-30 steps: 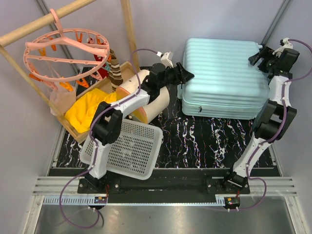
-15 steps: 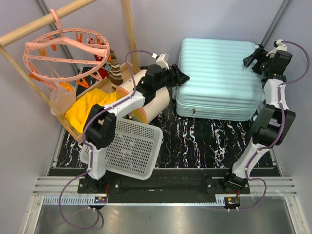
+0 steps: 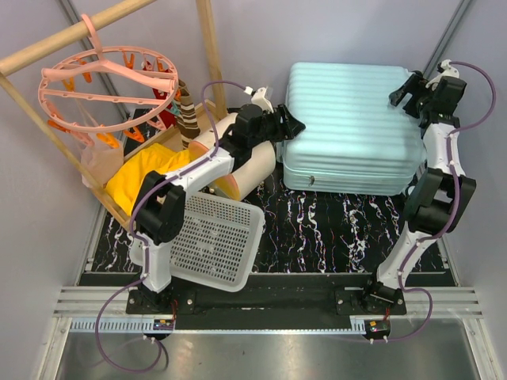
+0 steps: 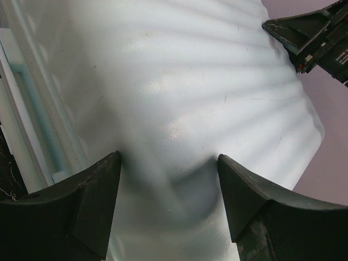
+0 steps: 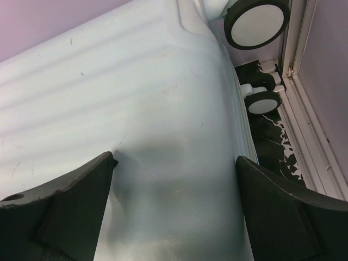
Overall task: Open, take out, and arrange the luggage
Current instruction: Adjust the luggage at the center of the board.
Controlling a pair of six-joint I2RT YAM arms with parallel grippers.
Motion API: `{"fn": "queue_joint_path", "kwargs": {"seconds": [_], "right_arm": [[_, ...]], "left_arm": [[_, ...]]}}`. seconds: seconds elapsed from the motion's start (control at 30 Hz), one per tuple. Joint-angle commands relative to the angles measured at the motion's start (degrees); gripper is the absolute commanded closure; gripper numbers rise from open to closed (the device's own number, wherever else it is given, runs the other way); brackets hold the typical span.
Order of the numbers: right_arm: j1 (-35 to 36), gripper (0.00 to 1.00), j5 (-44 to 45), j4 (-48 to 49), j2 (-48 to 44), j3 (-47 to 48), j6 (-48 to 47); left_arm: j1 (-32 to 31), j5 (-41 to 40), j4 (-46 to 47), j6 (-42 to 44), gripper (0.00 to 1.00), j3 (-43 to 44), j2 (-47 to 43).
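Luggage (image 3: 348, 127) has slid left, left hand (image 3: 296, 125) over its edge.

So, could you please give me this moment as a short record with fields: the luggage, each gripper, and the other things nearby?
task object: luggage, closed, lying flat, far right
wheels: wheels at the luggage's right end
left arm: left gripper open, over the luggage's left edge
right arm: right gripper open, over the luggage's far right corner
other things: white basket near left; yellow cloth far left
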Motion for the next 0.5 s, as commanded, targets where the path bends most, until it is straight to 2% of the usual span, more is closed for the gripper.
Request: {"fn": "queue_joint_path", "kwargs": {"seconds": [0.0, 0.13, 0.2, 0.47], "right_arm": [[17.3, 0.08, -23.6, -13.1, 1.6, 8.1, 5.2], [16.3, 0.06, -22.6, -18.6, 4.5, 15.1, 1.7], [16.3, 0.02, -21.1, -21.0, 4.7, 16.9, -0.1], [16.3, 0.00, -13.9, -26.7, -0.1, 18.4, -2.8]], "left_arm": [[-16.3, 21.7, 10.5, -5.4, 0.29, 2.6, 2.7], [-17.7, 21.9, 11.7, -6.5, 0.29, 3.4, 3.5], [-18.5, 21.9, 12.0, -6.4, 0.29, 3.2, 3.6], [-20.6, 20.9, 14.1, -7.2, 0.29, -0.9, 1.7]]}}
